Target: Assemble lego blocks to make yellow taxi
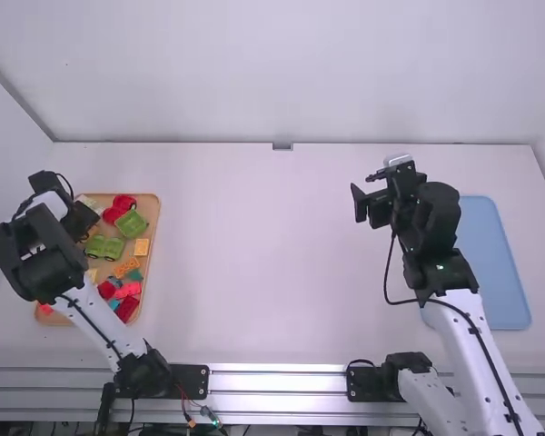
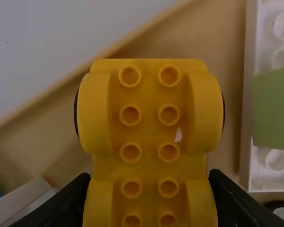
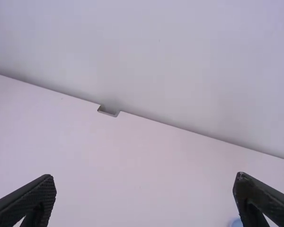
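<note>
Yellow wheeled base is clamped between the fingers of left end effector, over wooden tray. Light, stiff, slightly slippery plastic is to be expected; best gripped by the flanks between wheel arches, studs left free. Right end effector, fingers apart, is positioned above bench, well right of tray.

White table, shallow tan tray at left, flat light-blue rectangle at right
</note>
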Robot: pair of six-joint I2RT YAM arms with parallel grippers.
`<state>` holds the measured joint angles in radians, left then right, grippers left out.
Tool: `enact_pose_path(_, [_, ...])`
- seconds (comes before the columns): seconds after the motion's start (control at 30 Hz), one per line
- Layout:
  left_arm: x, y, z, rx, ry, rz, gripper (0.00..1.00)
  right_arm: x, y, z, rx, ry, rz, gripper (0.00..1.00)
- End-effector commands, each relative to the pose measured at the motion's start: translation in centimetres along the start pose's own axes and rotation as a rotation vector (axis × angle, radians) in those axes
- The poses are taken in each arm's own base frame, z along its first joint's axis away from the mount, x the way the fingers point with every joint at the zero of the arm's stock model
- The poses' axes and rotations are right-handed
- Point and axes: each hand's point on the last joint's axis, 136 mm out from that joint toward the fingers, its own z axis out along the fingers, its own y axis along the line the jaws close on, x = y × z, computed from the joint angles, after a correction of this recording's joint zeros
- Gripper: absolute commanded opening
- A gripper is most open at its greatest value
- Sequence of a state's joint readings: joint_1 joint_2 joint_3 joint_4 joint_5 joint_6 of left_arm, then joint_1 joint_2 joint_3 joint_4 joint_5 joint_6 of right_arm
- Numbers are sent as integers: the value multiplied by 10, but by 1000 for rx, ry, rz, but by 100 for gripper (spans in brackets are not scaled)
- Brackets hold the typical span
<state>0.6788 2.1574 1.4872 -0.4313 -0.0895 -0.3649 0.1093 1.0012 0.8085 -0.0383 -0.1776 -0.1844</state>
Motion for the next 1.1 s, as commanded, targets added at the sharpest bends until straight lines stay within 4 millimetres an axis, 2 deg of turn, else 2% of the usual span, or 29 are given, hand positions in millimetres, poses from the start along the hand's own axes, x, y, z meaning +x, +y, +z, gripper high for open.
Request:
enact_pose_path(0.0, [13, 5, 6, -14, 43, 24, 47, -19, -1, -3, 0, -36, -7, 99])
enact_pose_path(0.1, [9, 4, 1, -16, 45, 24, 45, -19, -1, -3, 1, -39, -8, 99])
enact_pose_path(0.2, [-4, 1, -18, -15, 34, 19, 43, -20, -2, -3, 3, -43, -8, 98])
enact_pose_path(0.27, [-16, -1, -40, -3, 5, 16, 39, -20, -2, -3, 4, -44, -9, 99])
enact_pose_path(0.33, [-22, -2, -52, 4, -14, 15, 37, -20, -2, -3, 4, -44, -8, 99])
enact_pose_path(0.4, [-33, -6, -79, 28, -60, 17, 38, -20, -2, -3, 4, -43, -9, 99])
enact_pose_path(0.47, [-33, -13, -99, 57, -80, 26, 37, -20, -2, -3, 3, -43, -9, 99])
enact_pose_path(0.53, [-26, -28, -128, 117, -96, 123, 36, -20, -1, -3, 1, -44, -8, 99])
enact_pose_path(0.57, [-22, -34, -134, 137, -94, 157, 35, -20, -1, -3, 1, -44, -8, 99])
enact_pose_path(0.6, [-13, -46, -147, 175, -97, 230, 25, -20, -1, -3, 0, -44, -9, 98])
enact_pose_path(0.63, [2, -63, -160, 225, -91, 333, 24, -20, -1, -3, 1, -44, -9, 99])
enact_pose_path(0.67, [2, -63, -160, 225, -91, 333, 24, -20, -1, -3, 1, -44, -9, 99])
enact_pose_path(0.7, [14, -77, -170, 259, -89, 415, 13, -20, -1, -3, 0, -44, -8, 99])
enact_pose_path(0.8, [64, -130, -195, 384, -88, 701, 15, -20, -1, -3, 0, -44, -5, 99])
enact_pose_path(0.83, [70, -136, -198, 399, -88, 737, 15, -20, -1, -3, 0, -44, -5, 99])
enact_pose_path(0.9, [109, -168, -209, 487, -84, 965, 14, -20, -1, -3, 0, -44, -5, 99])
enact_pose_path(0.93, [141, -190, -218, 555, -84, 1143, 15, -20, -1, -3, 0, -44, -5, 99])
enact_pose_path(0.97, [148, -194, -219, 570, -83, 1183, 15, -20, -1, -3, 0, -44, -5, 98])
enact_pose_path(1.0, [175, -207, -225, 623, -86, 1327, 15, -20, -1, -3, -2, -43, -6, 99])
enact_pose_path(1.07, [217, -223, -231, 685, -85, 1507, 15, -20, -1, -3, -2, -42, -5, 99])
